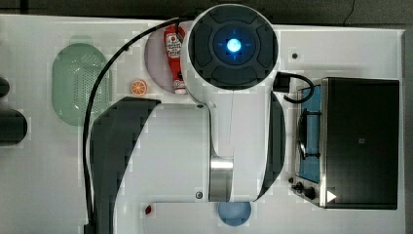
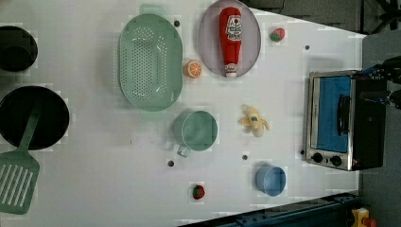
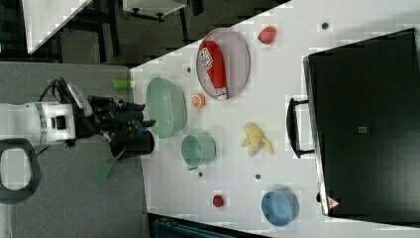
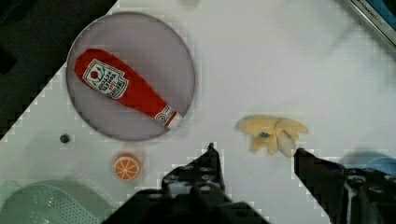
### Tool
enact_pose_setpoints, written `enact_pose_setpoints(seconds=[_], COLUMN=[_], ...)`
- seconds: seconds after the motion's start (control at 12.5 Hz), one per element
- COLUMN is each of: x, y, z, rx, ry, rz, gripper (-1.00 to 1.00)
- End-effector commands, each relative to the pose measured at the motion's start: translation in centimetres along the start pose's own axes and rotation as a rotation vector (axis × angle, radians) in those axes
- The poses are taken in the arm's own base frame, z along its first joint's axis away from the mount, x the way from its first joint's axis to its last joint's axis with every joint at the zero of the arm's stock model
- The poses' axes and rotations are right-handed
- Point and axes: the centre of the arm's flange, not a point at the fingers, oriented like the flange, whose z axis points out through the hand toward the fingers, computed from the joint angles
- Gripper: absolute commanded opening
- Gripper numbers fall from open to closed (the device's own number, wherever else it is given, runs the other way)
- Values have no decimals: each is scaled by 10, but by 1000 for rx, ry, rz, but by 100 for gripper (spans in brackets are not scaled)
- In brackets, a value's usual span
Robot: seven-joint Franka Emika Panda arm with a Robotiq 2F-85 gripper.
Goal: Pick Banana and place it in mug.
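Observation:
The banana (image 2: 254, 120), a pale yellow peeled toy, lies on the white table between the teal mug (image 2: 196, 131) and the toaster oven. The right view has the banana (image 3: 255, 139) to the right of the mug (image 3: 197, 149), which stands upright with nothing in it. In the wrist view my gripper (image 4: 255, 149) is open, its two black fingers (image 4: 211, 158) spread wide with nothing between them. It hangs above the table, and the banana (image 4: 273, 133) lies just beyond the fingertips, untouched. In the top view the arm (image 1: 233, 97) covers both banana and mug.
A ketchup bottle (image 2: 230, 40) lies on a grey plate (image 2: 208, 42), beside an orange slice (image 2: 192, 69) and a green strainer (image 2: 150, 61). A light-blue cup (image 2: 271, 180), two strawberries (image 2: 198, 191) (image 2: 277, 34), a toaster oven (image 2: 338, 120), black pans (image 2: 33, 118) and a spatula (image 2: 16, 182) ring the table.

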Motion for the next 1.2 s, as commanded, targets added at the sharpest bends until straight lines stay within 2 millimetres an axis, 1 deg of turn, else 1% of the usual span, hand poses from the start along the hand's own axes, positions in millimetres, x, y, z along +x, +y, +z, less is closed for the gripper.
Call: enact_pose_setpoints(seconds=[0.08, 0.24, 0.32, 0.48, 0.64, 0.96, 1.2], x=[-34, -34, -34, -32, -27, -21, -18], y=[90, 89, 89, 86, 81, 75, 77], z=[-65, -60, -52, -25, 15, 107, 173], rx=[-20, -28, -39, -60, -70, -53, -31], ry=[1, -6, -16, -36, -44, -29, -4], rz=[31, 30, 30, 28, 24, -57, -65], gripper=[59, 99, 100, 100, 100, 100, 100])
